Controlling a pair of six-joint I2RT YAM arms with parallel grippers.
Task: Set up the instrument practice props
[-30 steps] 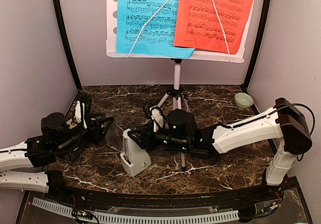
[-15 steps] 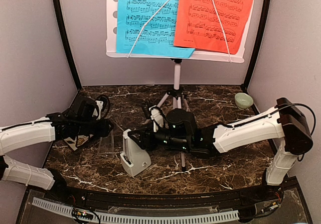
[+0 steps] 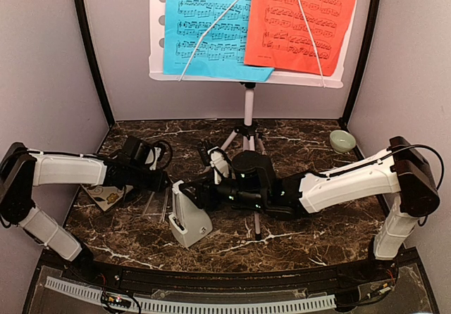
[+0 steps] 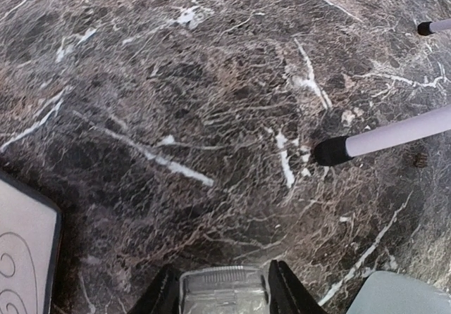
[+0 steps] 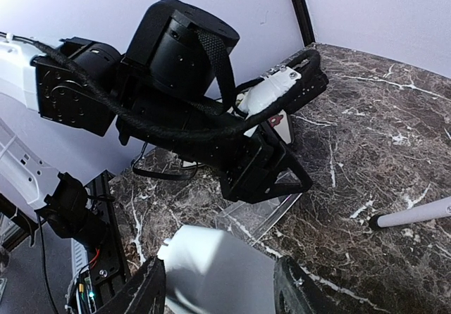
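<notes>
The white music stand point(image 3: 246, 110) rises at the back middle of the dark marble-veined table point(image 3: 310, 240); its perforated desk carries a blue sheet point(image 3: 204, 18) on the left and a red-orange sheet point(image 3: 282, 18) on the right, each pinned under a thin wire arm; both are printed with black staves of notes, with no words legible; its round white legs end in black rubber tips. The pale grey metronome point(image 3: 190, 222), a smooth matte pyramid, stands in front of the tripod, near the table's front edge; the right gripper point(image 3: 184, 193) straddles its top, fingers lying against both flanks. The left gripper point(image 3: 161, 184), just to the metronome's left, pinches a clear plastic piece point(image 5: 264, 212) with a ribbed edge; a coaster point(image 3: 106, 196) lies beneath that arm.
</notes>
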